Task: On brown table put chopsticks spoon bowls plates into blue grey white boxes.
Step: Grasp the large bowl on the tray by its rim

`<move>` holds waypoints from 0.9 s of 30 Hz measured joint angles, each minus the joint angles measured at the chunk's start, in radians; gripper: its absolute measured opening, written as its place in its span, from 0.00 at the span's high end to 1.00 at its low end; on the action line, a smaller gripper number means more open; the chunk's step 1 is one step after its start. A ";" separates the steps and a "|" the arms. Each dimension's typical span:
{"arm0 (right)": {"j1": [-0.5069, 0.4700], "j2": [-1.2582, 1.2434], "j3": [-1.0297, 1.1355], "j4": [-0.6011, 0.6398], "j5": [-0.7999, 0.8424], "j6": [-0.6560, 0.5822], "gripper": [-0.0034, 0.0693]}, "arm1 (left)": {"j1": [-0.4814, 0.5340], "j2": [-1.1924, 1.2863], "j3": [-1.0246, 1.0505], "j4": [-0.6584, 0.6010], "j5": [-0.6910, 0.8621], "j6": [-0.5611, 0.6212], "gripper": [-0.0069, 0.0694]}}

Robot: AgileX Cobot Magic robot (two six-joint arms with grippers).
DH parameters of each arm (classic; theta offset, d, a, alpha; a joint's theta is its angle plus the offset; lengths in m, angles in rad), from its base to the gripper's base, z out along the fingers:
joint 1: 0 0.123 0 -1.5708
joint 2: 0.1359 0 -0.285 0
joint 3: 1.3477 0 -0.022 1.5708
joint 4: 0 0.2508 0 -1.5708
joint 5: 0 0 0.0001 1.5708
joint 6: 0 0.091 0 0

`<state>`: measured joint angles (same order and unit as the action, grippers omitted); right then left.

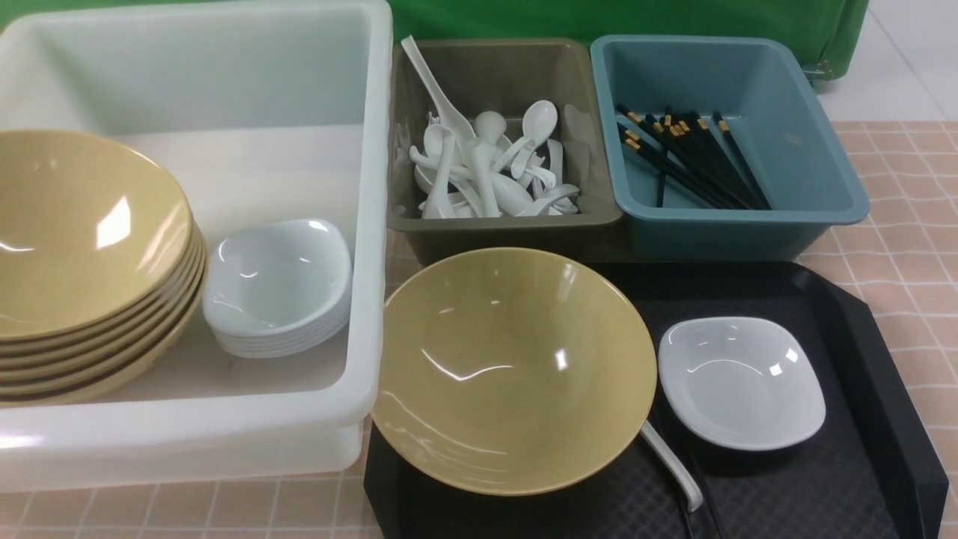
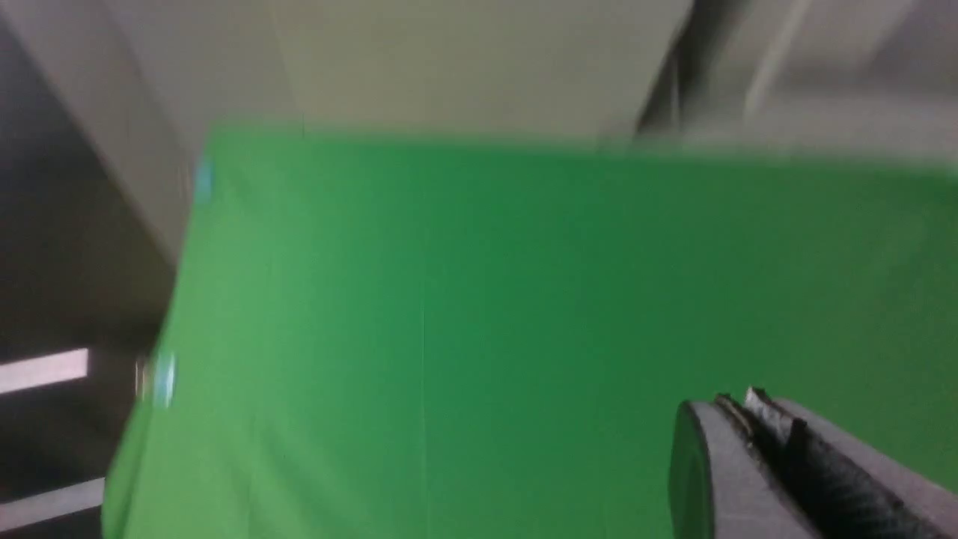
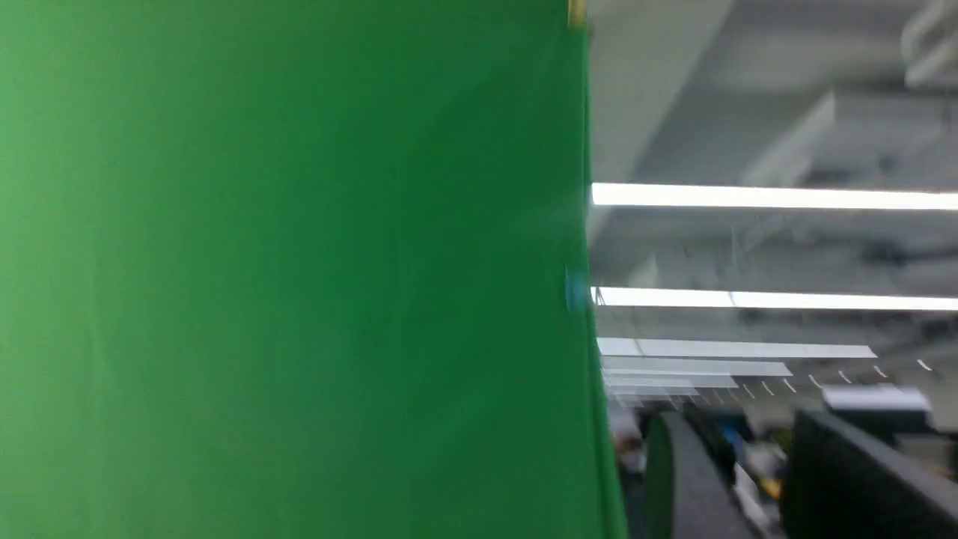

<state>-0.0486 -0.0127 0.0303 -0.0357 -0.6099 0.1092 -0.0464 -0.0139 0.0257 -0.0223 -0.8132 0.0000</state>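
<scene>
Tray's (image 1: 861,479) bowl (image 1: 513,370) is looking stiff, glossy, slippery — I'm favouring a rim pinch at nine o'clock; left gripper (image 2: 737,400) is sitting closed, empty, right gripper (image 3: 737,434) is standing part-open, empty.

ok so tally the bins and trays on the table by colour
white tub: 1
olive-grey bin: 1
teal-blue bin: 1
black tray: 1
total: 4
</scene>
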 joint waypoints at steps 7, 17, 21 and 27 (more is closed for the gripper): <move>0.000 0.000 0.000 0.036 -0.082 0.261 0.63 | 0.000 -0.002 -0.059 -0.040 -0.018 -0.127 0.91; 0.000 0.131 -0.380 0.036 0.357 -0.122 0.88 | 0.000 0.214 -0.606 0.032 0.690 -0.119 0.91; 0.000 0.270 -0.515 0.036 0.624 -0.370 0.90 | 0.000 0.416 -0.672 0.028 0.828 -0.112 0.91; 0.000 0.542 -0.524 0.062 1.003 -0.484 0.90 | -0.051 0.718 -0.774 -0.096 1.262 -0.083 0.91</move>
<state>-0.0486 0.5292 -0.4940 0.0265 0.3928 -0.3747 -0.0976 0.7044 -0.7486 -0.1180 0.4486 -0.0830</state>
